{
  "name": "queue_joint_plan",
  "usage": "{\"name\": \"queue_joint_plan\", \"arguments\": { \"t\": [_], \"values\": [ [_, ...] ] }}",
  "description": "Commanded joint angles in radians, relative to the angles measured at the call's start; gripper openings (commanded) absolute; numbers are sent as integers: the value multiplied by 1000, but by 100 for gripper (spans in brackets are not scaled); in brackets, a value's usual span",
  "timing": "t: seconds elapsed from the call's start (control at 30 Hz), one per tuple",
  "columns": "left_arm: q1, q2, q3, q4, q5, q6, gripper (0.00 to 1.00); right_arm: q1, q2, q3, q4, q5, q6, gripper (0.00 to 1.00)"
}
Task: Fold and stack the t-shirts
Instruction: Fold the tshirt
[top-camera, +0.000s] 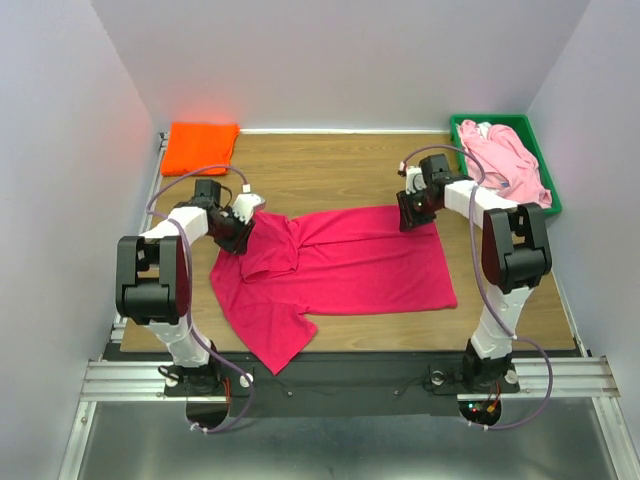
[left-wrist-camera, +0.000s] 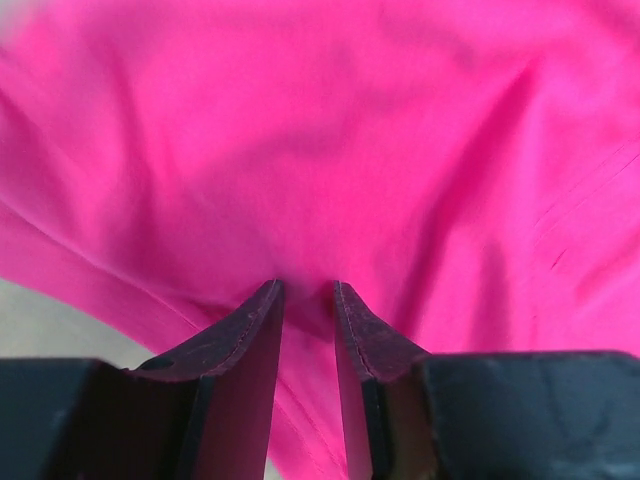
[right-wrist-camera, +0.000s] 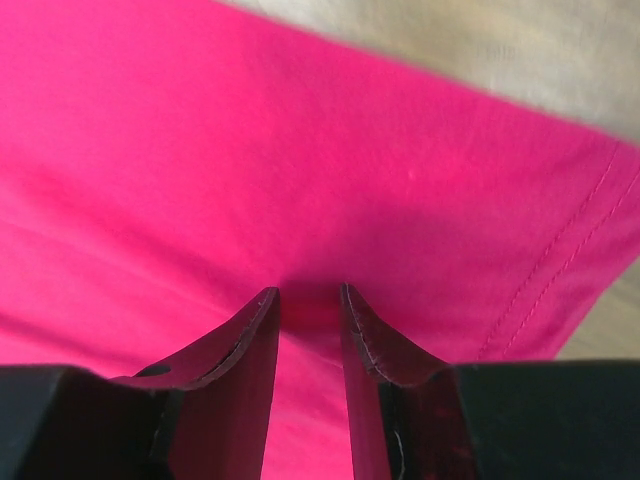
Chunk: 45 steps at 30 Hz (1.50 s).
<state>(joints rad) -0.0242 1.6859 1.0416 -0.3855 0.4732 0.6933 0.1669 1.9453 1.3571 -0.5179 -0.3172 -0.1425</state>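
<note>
The crimson-magenta t-shirt (top-camera: 345, 268) lies spread on the wooden table, its left part bunched and partly folded over. My left gripper (top-camera: 243, 224) sits at the shirt's upper left edge, and in the left wrist view it (left-wrist-camera: 308, 290) is part open just over the cloth (left-wrist-camera: 330, 150). My right gripper (top-camera: 413, 212) sits at the shirt's upper right corner, and in the right wrist view it (right-wrist-camera: 310, 292) is part open just over the cloth (right-wrist-camera: 300, 170) near the stitched hem. The bright orange t-shirt (top-camera: 200, 147) lies folded at the back left. The pale pink t-shirt (top-camera: 508, 162) lies crumpled in the tray.
A green plastic tray (top-camera: 548, 165) stands at the back right corner against the wall. Grey walls close in the table (top-camera: 340, 170) on the left, back and right. Bare wood shows behind the crimson shirt and along the front right.
</note>
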Motion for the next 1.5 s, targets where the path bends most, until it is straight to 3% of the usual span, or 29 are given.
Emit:
{"name": "queue_joint_plan", "arguments": {
  "t": [0.0,0.13,0.27,0.4,0.77,1.07,1.3,1.47],
  "values": [
    [7,-22,-83,-3,-103,-17,37,-3,10,-21,-33,101,-39,36],
    [47,-90,-104,-42,-114,-6,36,-32,-9,-27,-118,48,-77,34],
    [66,-94,38,-119,-29,-84,36,-44,-58,64,-175,-72,-88,36],
    [63,-72,200,-90,51,-161,36,-47,-39,219,-177,-140,-46,41],
    [61,153,294,34,82,-307,36,-49,211,389,-162,-53,-23,38],
    [92,262,284,142,-177,-390,33,-67,358,456,-130,119,20,38],
    [124,461,515,96,-167,-410,31,-73,494,674,-129,158,63,39],
    [124,552,719,45,-143,-394,32,-72,543,806,-131,138,55,48]
  ]
}}
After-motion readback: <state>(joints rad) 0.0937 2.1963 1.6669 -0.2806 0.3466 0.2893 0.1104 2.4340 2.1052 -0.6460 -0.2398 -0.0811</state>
